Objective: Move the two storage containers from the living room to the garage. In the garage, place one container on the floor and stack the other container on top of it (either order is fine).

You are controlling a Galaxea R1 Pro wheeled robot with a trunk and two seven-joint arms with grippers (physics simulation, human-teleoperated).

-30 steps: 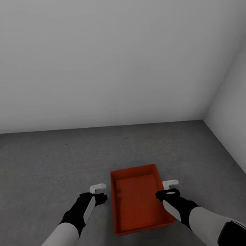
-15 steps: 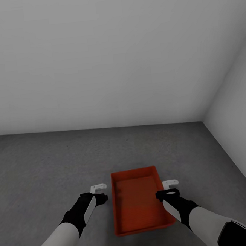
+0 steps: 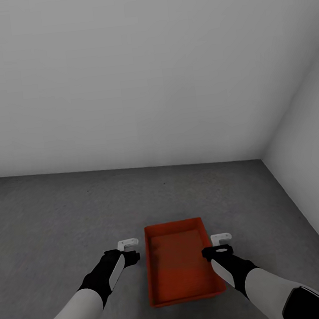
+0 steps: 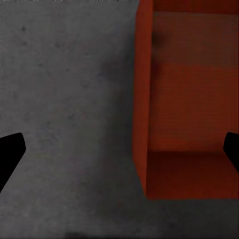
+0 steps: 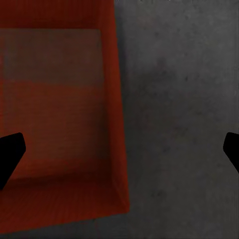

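One orange-red storage container [image 3: 182, 261] lies flat on the dark grey garage floor [image 3: 62, 214], open side up, between my two arms. My left gripper [image 3: 129, 251] hangs open above its left long wall. In the left wrist view the left gripper [image 4: 119, 149] has one fingertip [image 4: 10, 152] over bare concrete and the other over the container [image 4: 194, 99]. My right gripper [image 3: 220, 244] is open above the right long wall. The right gripper [image 5: 119, 149] straddles that wall of the container [image 5: 55, 109] the same way. Neither gripper holds anything.
A plain pale grey wall [image 3: 122, 85] stands ahead. A second wall [image 3: 312, 163] closes the right side and meets it in a corner at the far right. Bare concrete stretches to the left and in front of the container.
The whole view has shifted slightly: the floor line and the container sit a little lower and the container looks a little smaller. Both arms keep their place in the picture, grippers still open.
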